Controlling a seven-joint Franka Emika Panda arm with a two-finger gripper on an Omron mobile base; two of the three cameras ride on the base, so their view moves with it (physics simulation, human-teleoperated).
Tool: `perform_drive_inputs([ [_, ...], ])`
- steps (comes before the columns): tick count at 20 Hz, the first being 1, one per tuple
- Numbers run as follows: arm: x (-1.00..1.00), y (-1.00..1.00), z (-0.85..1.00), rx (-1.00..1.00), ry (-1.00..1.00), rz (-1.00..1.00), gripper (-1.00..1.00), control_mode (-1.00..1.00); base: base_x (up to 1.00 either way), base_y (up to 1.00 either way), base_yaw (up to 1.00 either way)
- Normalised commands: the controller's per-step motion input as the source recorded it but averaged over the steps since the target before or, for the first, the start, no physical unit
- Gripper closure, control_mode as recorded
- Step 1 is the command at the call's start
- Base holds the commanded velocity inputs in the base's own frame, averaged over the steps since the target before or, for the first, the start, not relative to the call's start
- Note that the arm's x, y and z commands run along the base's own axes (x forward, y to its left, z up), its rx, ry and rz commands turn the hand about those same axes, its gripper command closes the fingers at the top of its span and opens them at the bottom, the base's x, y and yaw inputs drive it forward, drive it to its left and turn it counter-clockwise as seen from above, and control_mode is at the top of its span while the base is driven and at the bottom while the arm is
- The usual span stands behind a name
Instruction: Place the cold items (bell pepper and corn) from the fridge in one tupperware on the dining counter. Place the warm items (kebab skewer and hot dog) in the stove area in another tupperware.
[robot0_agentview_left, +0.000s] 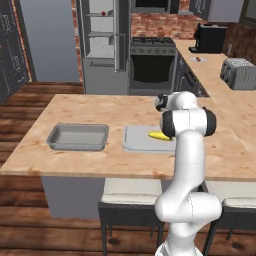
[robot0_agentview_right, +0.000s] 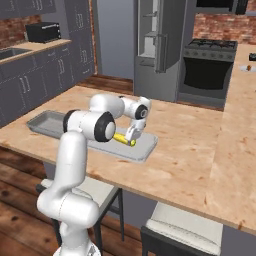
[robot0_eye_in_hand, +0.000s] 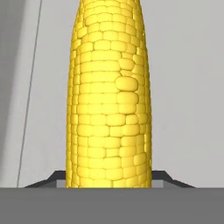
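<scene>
The yellow corn (robot0_agentview_right: 121, 138) lies low over the pale flat tupperware (robot0_agentview_right: 143, 148) on the dining counter (robot0_agentview_left: 90, 107). My gripper (robot0_agentview_right: 131, 138) reaches down onto it, shut on the corn. In the hand view the corn (robot0_eye_in_hand: 109, 96) runs up from between the fingertips of the gripper (robot0_eye_in_hand: 109, 180), with the pale tray floor behind it. From the left, the corn (robot0_agentview_left: 158, 135) pokes out beside my elbow on the same tupperware (robot0_agentview_left: 136, 144). The darker, deeper tupperware (robot0_agentview_left: 77, 136) sits to its left. A small red bell pepper (robot0_agentview_left: 103, 13) rests on a shelf of the open fridge (robot0_agentview_left: 100, 45).
The stove (robot0_agentview_left: 152, 60) stands right of the fridge. On the right-hand counter are a toaster (robot0_agentview_left: 239, 72), a black coffee machine (robot0_agentview_left: 209, 37) and a small reddish item (robot0_agentview_left: 199, 59). Stools (robot0_agentview_left: 130, 202) stand under the counter's near edge.
</scene>
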Motion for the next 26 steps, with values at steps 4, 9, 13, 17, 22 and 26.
perform_drive_inputs([
  [4, -0.11, 0.06, -0.24, -0.2, -0.04, -0.02, -1.0, -1.0, 0.0, 0.0, 0.0],
  [9, -0.33, 0.04, -0.1, -0.04, -0.12, -0.08, -1.0, -1.0, 0.0, 0.0, 0.0],
  [13, -0.5, 0.0, 0.01, 0.09, -0.12, -0.24, -1.0, -1.0, 0.0, 0.0, 0.0],
  [17, -0.59, 0.0, 0.35, 0.09, -0.39, -0.4, -1.0, -1.0, 0.0, 0.0, 0.0],
  [22, -0.57, 0.0, 0.61, 0.01, -0.61, -0.56, -1.0, -1.0, 0.0, 0.0, 0.0],
  [26, -0.56, 0.13, 0.66, 0.01, -0.3, -0.64, -1.0, -1.0, 0.0, 0.0, 0.0],
])
